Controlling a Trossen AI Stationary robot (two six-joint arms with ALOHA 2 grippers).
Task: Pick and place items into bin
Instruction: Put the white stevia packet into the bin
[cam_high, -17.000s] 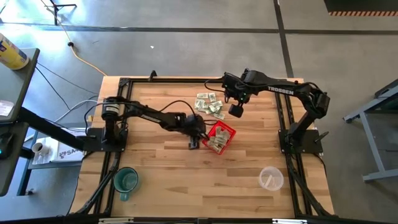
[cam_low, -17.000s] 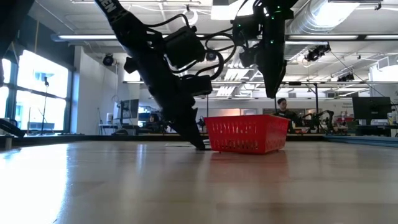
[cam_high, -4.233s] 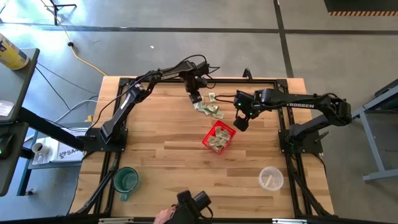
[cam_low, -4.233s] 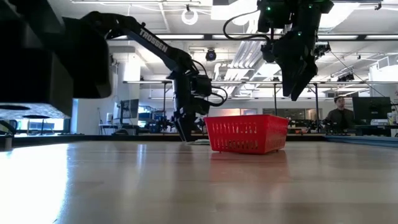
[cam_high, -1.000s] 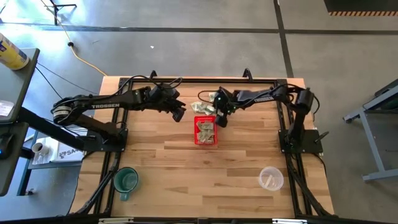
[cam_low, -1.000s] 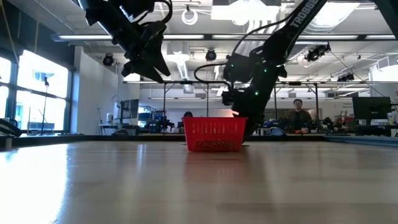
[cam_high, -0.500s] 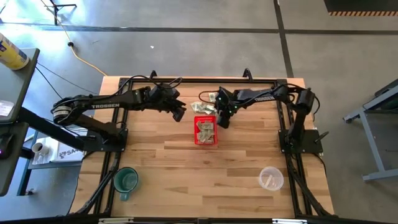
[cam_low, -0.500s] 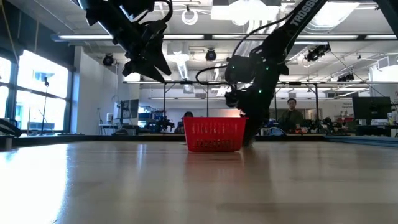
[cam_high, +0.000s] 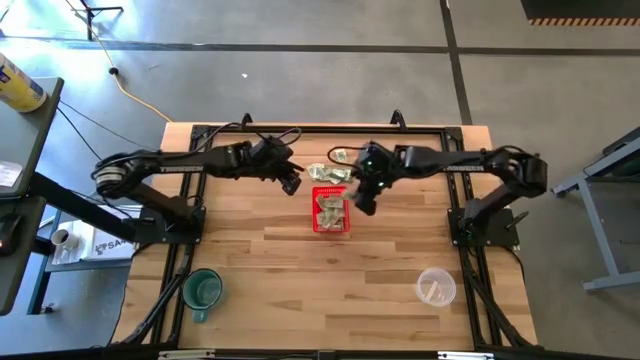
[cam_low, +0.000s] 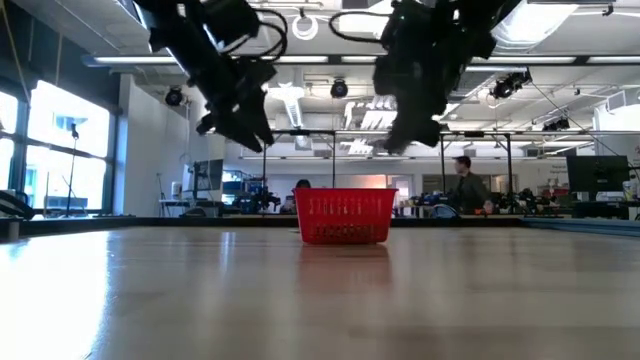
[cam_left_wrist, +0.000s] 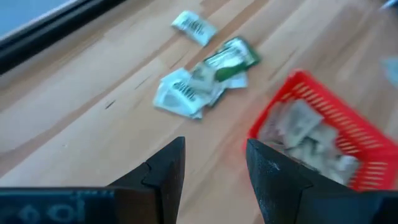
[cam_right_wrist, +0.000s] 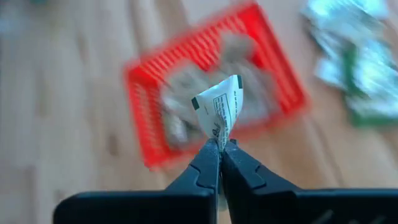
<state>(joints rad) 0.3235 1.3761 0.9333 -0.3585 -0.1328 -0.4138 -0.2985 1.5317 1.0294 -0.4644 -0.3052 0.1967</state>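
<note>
The red bin (cam_high: 330, 210) stands mid-table with several crumpled pale-green-and-white slips inside. More slips (cam_high: 335, 172) lie loose on the wood just beyond its far side; they also show in the left wrist view as slips (cam_left_wrist: 199, 81) beside the bin (cam_left_wrist: 323, 143). My right gripper (cam_high: 362, 205) hangs above the bin's right edge, shut on one slip (cam_right_wrist: 219, 109), with the bin (cam_right_wrist: 211, 118) showing blurred below it. My left gripper (cam_high: 292, 183) hovers open off the bin's far left corner, holding nothing. My right gripper pinches the slip's lower end (cam_right_wrist: 217, 135) between its two fingertips. The rest of the crumpled slip sticks out past the tips, lifted clear of table and bin. The fingers point down toward the bin.
A green mug (cam_high: 203, 290) stands near the front left and a clear plastic cup (cam_high: 436, 287) near the front right. The low view shows both arms high above the bin (cam_low: 345, 218) and a person (cam_low: 465, 185) in the room behind.
My right gripper has risen from table level behind the bin to well above it, and has come a little toward the near edge, carrying a slip. My left gripper has stayed almost where it was.
</note>
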